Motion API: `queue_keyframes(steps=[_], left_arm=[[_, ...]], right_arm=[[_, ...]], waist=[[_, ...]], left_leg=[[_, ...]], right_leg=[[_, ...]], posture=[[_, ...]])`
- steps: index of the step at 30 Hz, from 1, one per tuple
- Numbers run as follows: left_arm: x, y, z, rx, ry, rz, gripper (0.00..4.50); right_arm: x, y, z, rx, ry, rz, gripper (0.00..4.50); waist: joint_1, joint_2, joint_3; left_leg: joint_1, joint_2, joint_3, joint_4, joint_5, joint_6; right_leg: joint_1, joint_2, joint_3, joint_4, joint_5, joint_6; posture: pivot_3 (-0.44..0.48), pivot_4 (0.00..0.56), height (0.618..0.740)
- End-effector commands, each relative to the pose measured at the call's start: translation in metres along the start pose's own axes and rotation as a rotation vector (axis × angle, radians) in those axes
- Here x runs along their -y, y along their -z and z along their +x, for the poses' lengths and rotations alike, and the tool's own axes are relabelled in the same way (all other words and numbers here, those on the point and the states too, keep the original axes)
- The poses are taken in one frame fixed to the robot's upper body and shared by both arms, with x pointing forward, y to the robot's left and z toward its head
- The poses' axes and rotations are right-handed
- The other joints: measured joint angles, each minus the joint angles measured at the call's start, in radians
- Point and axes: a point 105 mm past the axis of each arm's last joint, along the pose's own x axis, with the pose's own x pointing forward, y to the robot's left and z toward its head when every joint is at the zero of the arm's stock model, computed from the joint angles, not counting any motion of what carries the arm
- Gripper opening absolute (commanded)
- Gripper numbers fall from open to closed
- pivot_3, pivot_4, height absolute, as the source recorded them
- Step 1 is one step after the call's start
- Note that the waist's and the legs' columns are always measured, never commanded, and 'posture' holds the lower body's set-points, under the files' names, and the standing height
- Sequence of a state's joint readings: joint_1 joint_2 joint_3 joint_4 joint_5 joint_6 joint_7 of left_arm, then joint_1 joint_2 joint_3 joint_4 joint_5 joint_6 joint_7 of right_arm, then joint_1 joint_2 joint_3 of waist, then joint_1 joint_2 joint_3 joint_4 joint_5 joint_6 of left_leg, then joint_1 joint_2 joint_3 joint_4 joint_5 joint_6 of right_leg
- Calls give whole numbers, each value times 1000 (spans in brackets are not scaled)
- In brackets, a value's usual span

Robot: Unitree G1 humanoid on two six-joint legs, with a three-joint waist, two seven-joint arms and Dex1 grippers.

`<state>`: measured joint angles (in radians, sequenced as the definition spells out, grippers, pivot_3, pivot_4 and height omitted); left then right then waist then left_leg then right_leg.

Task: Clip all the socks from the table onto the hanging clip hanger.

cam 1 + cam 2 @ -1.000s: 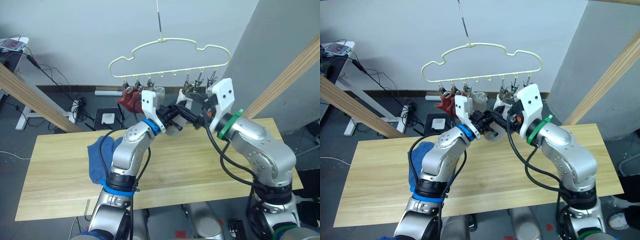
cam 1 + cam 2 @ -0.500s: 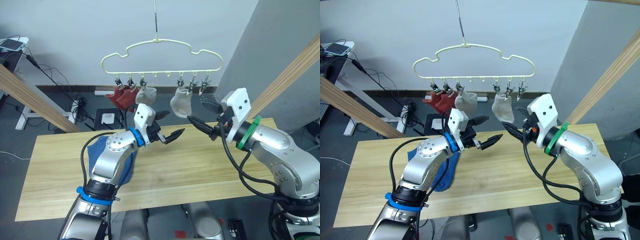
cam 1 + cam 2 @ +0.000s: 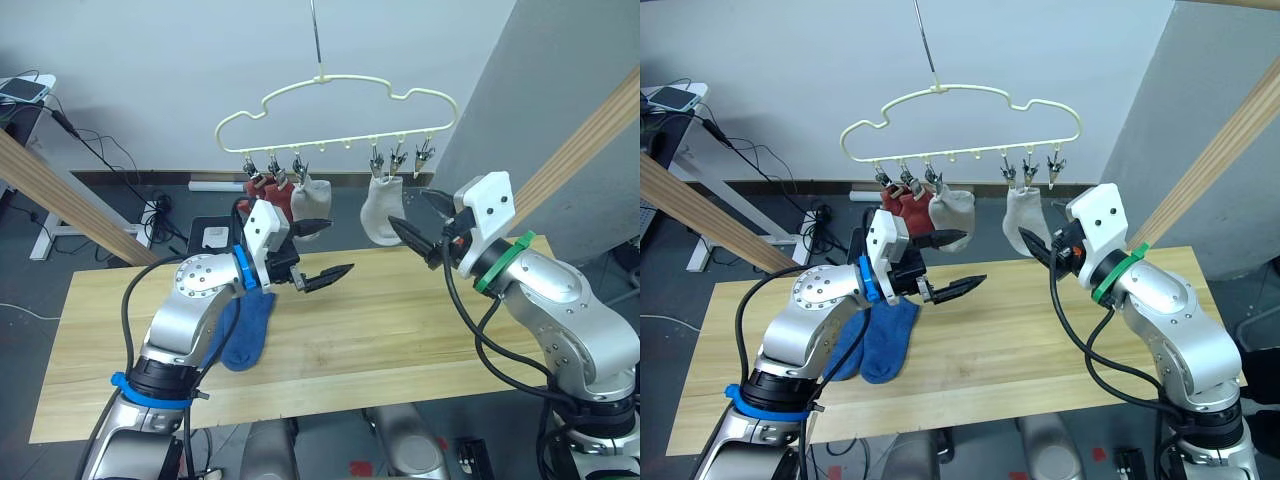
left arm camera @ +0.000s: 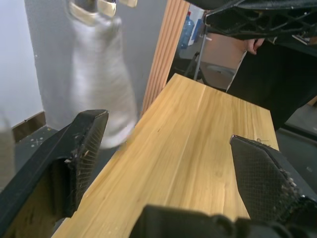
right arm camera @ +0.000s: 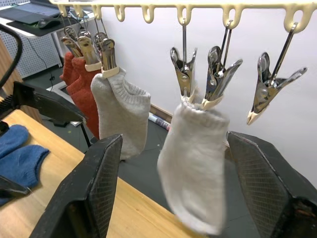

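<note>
Change: both arms have pulled back from the clip hanger since a second ago; the second grey sock, then between the grippers, now hangs free from a clip.
Table: light wood planks, running left to right.
Blue socks: two, lying side by side on the left part of the table, partly behind the left arm.
Left gripper: above the table, just right of the blue socks; jaws spread wide, nothing between them.
Right gripper: above the table's far right part, near the second grey sock; jaws spread wide, empty.
Clip hanger: cream, cloud-shaped, hung on a thin metal hook beyond the table's far edge.
Rust red socks: two, on the leftmost clips.
Grey socks: one next to the red pair, the second further right on its own clip.
Spare clips: at the hanger's right end, holding nothing.
</note>
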<state>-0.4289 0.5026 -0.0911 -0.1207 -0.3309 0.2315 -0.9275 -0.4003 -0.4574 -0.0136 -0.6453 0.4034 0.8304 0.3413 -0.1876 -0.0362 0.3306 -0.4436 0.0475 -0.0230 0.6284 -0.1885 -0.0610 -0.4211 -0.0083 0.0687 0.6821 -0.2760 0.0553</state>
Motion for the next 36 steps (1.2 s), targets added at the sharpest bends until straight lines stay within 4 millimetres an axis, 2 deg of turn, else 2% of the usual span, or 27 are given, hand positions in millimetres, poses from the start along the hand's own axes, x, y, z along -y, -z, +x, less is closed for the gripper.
queue_keyframes(steps=[1,3,9,15,21,36], left_arm=[[-1,-20,0,56,11,52,4500],[-2,-21,1,63,11,54,4500],[1,-33,-2,128,26,19,4500],[-7,-43,-8,181,-29,26,4500],[-5,-38,-15,150,-15,42,4500],[-12,-54,-6,179,-12,89,4500]], right_arm=[[2,-11,1,48,19,-18,2616],[2,-11,3,46,20,-21,1859],[7,-11,9,50,67,-26,1859],[7,-12,15,58,70,-11,1859],[7,-12,19,58,67,-6,1859],[14,-11,43,62,138,2,1859]], waist=[[2,0,0],[3,0,0],[3,0,0],[5,0,0],[10,0,0],[24,0,0]], left_leg=[[0,0,0,0,0,0],[0,0,0,0,0,0],[0,0,0,0,0,0],[0,0,0,0,0,0],[0,0,0,0,0,0],[0,0,0,1,0,0]], right_leg=[[0,0,0,0,0,0],[0,0,0,0,0,0],[0,0,0,0,1,-1],[0,0,0,0,1,-2],[0,0,0,0,1,-2],[0,0,0,1,1,-2]], posture=[[-268,302,732],[-268,303,732],[-270,301,732],[-254,300,732],[-250,301,732],[-247,296,732]])
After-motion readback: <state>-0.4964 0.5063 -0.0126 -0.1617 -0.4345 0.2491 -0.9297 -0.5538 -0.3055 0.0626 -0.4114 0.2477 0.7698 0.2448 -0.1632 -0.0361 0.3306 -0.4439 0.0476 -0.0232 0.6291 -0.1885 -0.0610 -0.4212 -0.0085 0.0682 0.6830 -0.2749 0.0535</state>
